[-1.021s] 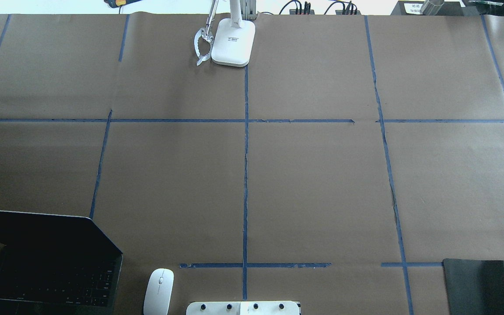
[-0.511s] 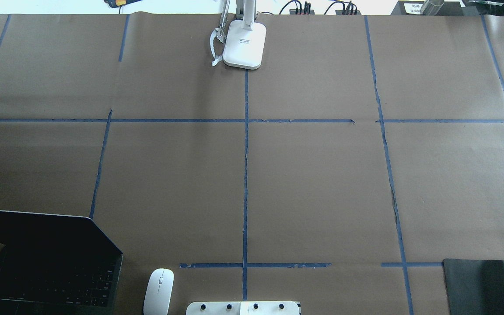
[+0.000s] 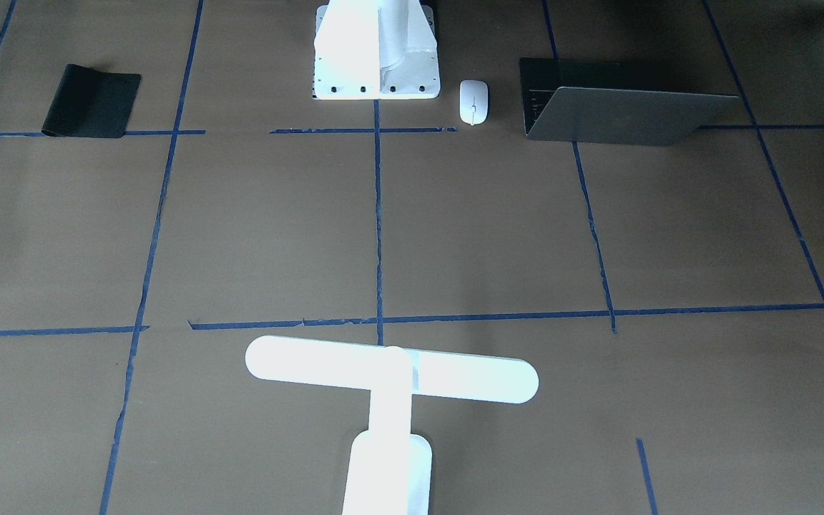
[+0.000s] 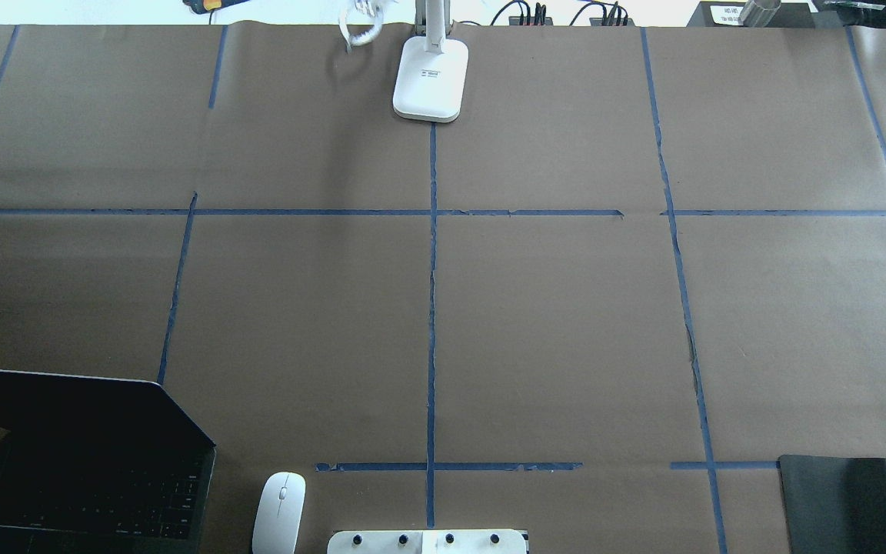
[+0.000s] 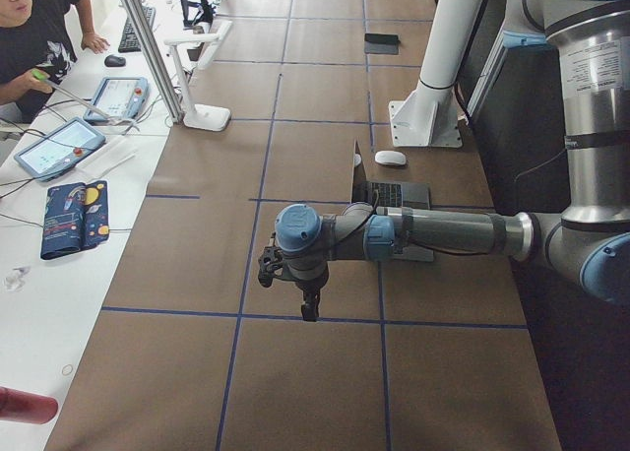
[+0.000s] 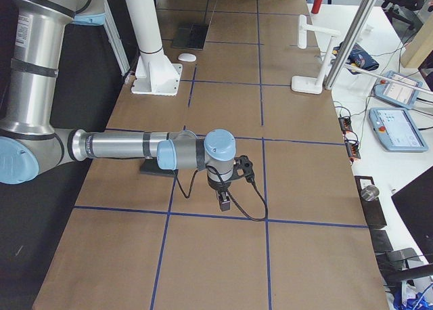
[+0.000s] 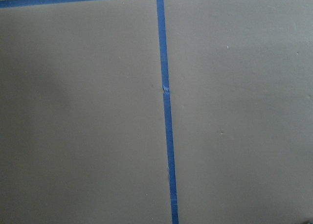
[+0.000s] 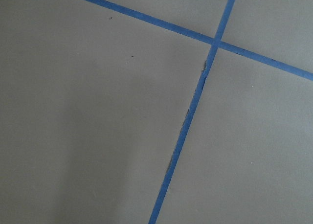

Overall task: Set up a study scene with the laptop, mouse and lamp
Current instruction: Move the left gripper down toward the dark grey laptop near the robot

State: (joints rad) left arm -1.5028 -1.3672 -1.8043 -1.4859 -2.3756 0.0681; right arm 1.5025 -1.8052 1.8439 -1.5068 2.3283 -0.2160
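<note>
Lamp (image 4: pixel 428 77) stands at the far edge. Left gripper (image 5: pixel 308 308) and right gripper (image 6: pixel 224 203) hold nothing, can't tell how open. If you grip it high up, it may tip.

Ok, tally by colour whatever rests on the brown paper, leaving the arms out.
White: 3 (mouse, lamp, bolted pedestal)
Grey: 1 (laptop)
Black: 1 (mat)
Total: 5
</note>
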